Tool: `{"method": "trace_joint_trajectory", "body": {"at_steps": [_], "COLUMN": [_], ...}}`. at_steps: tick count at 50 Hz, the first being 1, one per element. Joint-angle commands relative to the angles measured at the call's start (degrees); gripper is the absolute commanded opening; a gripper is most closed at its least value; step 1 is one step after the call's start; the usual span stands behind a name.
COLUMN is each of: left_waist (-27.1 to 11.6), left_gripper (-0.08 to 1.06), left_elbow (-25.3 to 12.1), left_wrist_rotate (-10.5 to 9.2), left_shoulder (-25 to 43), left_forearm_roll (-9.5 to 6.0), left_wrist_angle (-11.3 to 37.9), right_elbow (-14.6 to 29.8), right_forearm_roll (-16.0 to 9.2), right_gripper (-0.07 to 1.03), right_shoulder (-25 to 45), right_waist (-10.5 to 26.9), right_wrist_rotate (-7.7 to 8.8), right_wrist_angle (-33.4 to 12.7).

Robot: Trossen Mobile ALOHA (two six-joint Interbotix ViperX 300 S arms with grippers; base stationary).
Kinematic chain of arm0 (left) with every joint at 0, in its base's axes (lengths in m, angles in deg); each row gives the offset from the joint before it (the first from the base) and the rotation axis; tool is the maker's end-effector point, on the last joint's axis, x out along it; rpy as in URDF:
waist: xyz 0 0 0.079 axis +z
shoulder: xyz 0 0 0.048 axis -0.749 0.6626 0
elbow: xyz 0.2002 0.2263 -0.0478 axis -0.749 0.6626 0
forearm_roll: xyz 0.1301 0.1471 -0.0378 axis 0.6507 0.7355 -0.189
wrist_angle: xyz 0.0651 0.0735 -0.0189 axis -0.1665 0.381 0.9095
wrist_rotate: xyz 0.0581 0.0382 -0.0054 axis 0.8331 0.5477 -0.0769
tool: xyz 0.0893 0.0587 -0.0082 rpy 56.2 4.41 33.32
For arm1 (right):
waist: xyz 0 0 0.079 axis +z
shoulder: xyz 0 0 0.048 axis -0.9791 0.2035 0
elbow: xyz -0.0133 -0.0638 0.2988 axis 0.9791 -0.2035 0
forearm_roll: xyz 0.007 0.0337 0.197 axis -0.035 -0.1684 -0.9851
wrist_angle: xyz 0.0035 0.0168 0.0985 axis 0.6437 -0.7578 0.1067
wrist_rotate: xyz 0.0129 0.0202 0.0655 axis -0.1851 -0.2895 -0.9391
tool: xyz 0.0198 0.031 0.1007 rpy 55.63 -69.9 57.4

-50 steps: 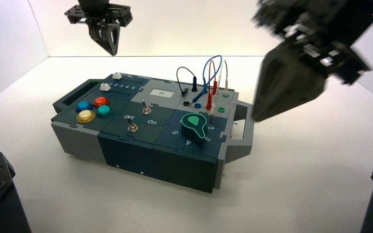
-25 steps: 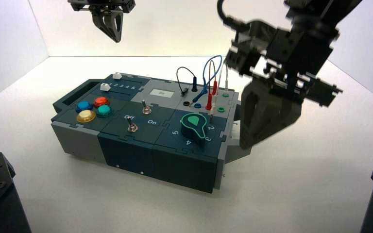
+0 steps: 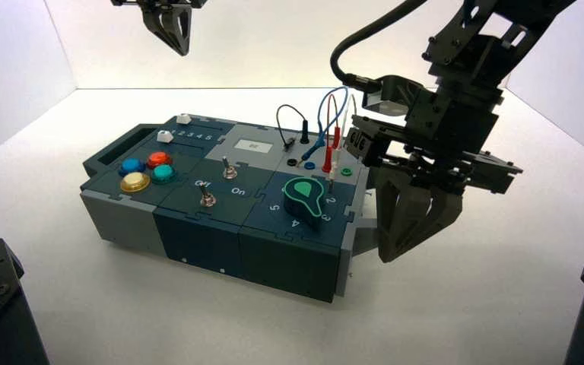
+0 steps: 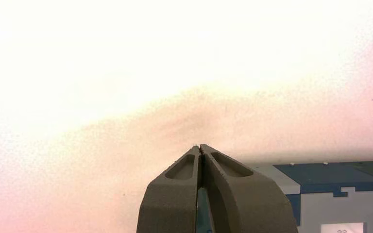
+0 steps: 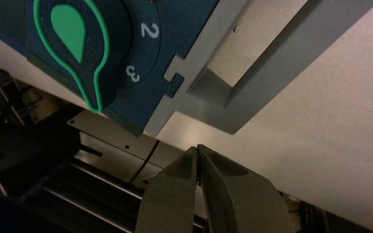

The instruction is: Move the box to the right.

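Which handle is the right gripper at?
The grey handle on the box's knob end. The right gripper, shut, hangs beside it; the other handle sits past the buttons.

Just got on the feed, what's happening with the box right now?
The right gripper, shut, is low beside the right end handle of the box, near the green knob, not yet gripping or visibly touching it. The left gripper, also shut, is raised well above the far side of the table, away from the box. The box sits on the table, with only some of its wire ends plugged in.
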Motion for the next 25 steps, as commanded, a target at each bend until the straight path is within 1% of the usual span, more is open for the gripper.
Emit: {"method": "trace_joint_trajectory", "body": {"at_steps": [1,9,17,25], "left_waist": [-0.09,-0.09,-0.09,0.00], "left_gripper": [-0.03,-0.03,-0.03,-0.03], "left_elbow": [-1.14,-1.14,-1.05,-0.97], "left_wrist_rotate": [0.35,0.35,0.35,0.35], "left_shoulder": [-3.08,-3.96,-4.31,-4.13], "left_forearm_roll": [-0.18,-0.18,-0.26,-0.26], "left_wrist_angle": [-0.18,-0.18,-0.18,-0.18], "right_elbow": [0.88,0.97,1.23,2.02], "right_forearm_roll": [-0.18,-0.09,0.09,0.79], "right_gripper": [-0.02,-0.02,-0.02,-0.02], "right_shoulder": [-0.44,-0.18,0.62,1.85], "right_waist": [0.35,0.26,0.18,-0.53], "right_wrist_rotate": [0.18,0.18,0.18,0.18], "right_wrist_angle": [1.58,4.22,5.71,6.77]}}
